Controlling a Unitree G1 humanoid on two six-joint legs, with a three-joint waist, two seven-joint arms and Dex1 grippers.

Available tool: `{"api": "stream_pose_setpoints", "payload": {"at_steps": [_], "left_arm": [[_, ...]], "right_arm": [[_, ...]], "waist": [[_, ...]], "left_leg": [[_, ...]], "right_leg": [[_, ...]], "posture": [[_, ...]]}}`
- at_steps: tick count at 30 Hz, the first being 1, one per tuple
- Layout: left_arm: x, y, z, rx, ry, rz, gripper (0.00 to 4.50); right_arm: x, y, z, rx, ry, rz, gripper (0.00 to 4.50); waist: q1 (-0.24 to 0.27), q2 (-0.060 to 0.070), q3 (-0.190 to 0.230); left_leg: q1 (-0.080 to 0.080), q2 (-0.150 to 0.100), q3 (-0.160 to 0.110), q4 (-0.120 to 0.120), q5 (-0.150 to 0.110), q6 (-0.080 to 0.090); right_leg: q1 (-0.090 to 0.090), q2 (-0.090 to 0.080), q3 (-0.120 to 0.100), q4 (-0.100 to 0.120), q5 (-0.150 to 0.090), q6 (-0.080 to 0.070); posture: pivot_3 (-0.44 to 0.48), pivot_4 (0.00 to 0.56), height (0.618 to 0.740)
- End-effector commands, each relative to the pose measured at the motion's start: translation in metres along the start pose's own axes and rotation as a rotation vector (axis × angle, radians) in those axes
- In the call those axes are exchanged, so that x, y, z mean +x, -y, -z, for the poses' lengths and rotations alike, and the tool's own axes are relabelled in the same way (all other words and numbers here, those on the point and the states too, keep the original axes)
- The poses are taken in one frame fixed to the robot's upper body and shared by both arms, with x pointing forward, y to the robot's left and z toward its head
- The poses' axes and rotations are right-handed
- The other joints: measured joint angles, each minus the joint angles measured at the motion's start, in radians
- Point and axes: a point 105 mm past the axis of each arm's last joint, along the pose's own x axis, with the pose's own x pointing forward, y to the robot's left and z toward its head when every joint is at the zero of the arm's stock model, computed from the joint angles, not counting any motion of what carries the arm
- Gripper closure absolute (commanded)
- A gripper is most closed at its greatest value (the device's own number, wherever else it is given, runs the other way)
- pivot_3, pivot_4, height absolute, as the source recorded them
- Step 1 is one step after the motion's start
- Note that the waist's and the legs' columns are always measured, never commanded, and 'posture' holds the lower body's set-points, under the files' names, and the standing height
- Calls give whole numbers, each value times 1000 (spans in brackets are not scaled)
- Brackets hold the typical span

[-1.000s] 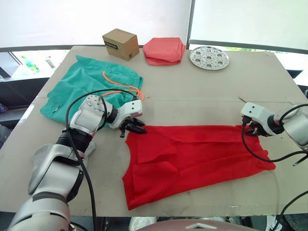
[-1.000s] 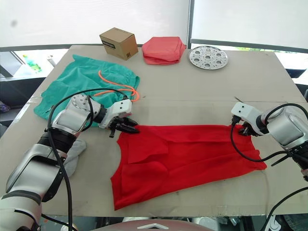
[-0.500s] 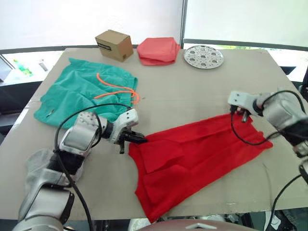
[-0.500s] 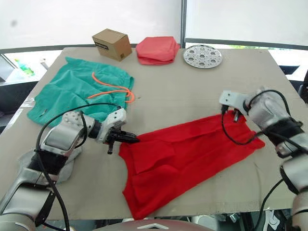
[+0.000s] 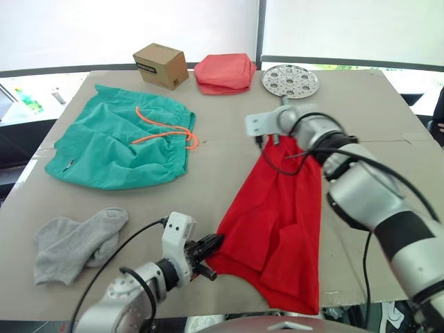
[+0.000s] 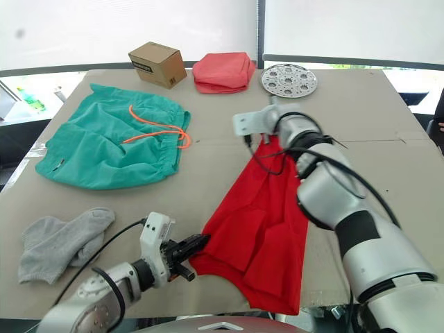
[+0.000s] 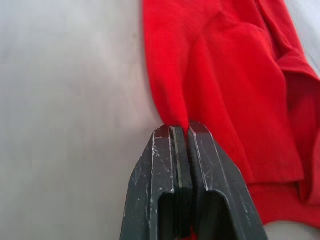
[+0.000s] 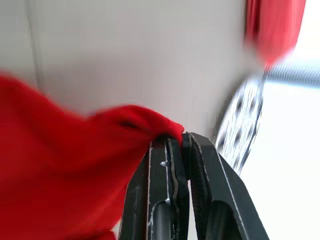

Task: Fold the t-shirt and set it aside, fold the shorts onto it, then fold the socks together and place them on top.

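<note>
**Clerk:** Left gripper (image 5: 208, 244), near edge of the table (image 5: 229, 166): condition?

**Checker:** Black fingers pressed together on the near corner of the t-shirt (image 5: 281, 208). The left wrist view shows red cloth pinched in the slit between the fingers (image 7: 172, 165), with the fabric fanning away from the tips over pale tabletop.

**Clerk:** Right gripper (image 5: 267, 139)?

**Checker:** Reached across toward the middle of the table, fingers closed on the far end of the t-shirt. The right wrist view shows a fold of red cloth caught at the fingertips (image 8: 170, 150).

**Clerk:** T-shirt, position?

**Checker:** One bright red piece, stretched in a long strip between the two grippers, running from the table's middle down toward the near edge, right of centre. Wrinkled and partly doubled over at the near end.

**Clerk:** Shorts (image 5: 118, 142)?

**Checker:** Teal-green, spread flat on the left half of the table, orange drawstring (image 5: 163, 128) looped on top. Well apart from the t-shirt.

**Clerk:** Socks (image 5: 76, 239)?

**Checker:** Light grey, bunched together at the near left, between the shorts and the table's near edge, just left of the left gripper's arm.

**Clerk:** Other items?

**Checker:** Along the far edge: one cardboard box (image 5: 161, 64), one folded salmon-pink cloth (image 5: 223, 73) just beside it, one round perforated metal plate (image 5: 290, 80) to the right of the cloth.
</note>
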Motion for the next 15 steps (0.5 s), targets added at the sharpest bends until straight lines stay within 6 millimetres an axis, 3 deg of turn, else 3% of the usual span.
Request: {"api": "stream_pose_setpoints", "payload": {"at_steps": [1, 2, 5, 6, 8, 11, 15], "left_arm": [[-7, 6, -3, -13, 43, -49, 4500], [-7, 7, -2, -21, 49, -64, 4500], [-8, 5, -3, -14, 64, -89, 4500], [-9, 3, -4, -14, 69, -89, 3904], [-9, 6, -12, 9, 86, -18, 3411], [-14, 10, -27, 96, 52, 155, 2075], [-23, -2, -44, 231, -70, 286, 2075]], "right_arm": [[0, 8, -19, -39, 40, 35, 4473], [2, 5, -23, -39, 48, 26, 4473], [1, 8, -19, 7, 48, 47, 3607], [-1, 12, -15, 23, 42, 68, 3052], [-10, 28, 8, 116, 18, 127, 2260], [-29, 46, 47, 507, 67, 179, 2242], [-47, 43, 83, 1040, 230, 199, 2242]], "waist": [[2, 0, 0], [2, 0, 0], [-3, 0, 0], [-5, 0, 0], [-5, 0, 0], [11, 2, 2], [4, 1, 1]], "left_leg": [[0, 0, -1, 0, 0, 0], [0, 0, -2, 0, -1, 2], [-2, 0, -4, 1, -1, 3], [-3, 0, -4, 0, 0, 1], [-3, 1, -5, 0, 1, -1], [-7, 0, -10, 0, 1, -1], [-5, 0, -10, 0, 1, -1]], "right_leg": [[0, 0, -1, 0, 1, -2], [0, 0, -5, 0, 1, -2], [0, 0, -7, -1, 1, -2], [-1, 0, -8, -1, 1, -2], [-2, 1, -9, -1, 1, -3], [-2, 1, -13, -1, 1, -3], [0, 2, -13, -2, 1, -3]], "posture": [[0, 150, 740], [0, 150, 740], [0, 150, 740], [0, 150, 740], [0, 150, 740], [0, 150, 740], [0, 150, 740]]}}
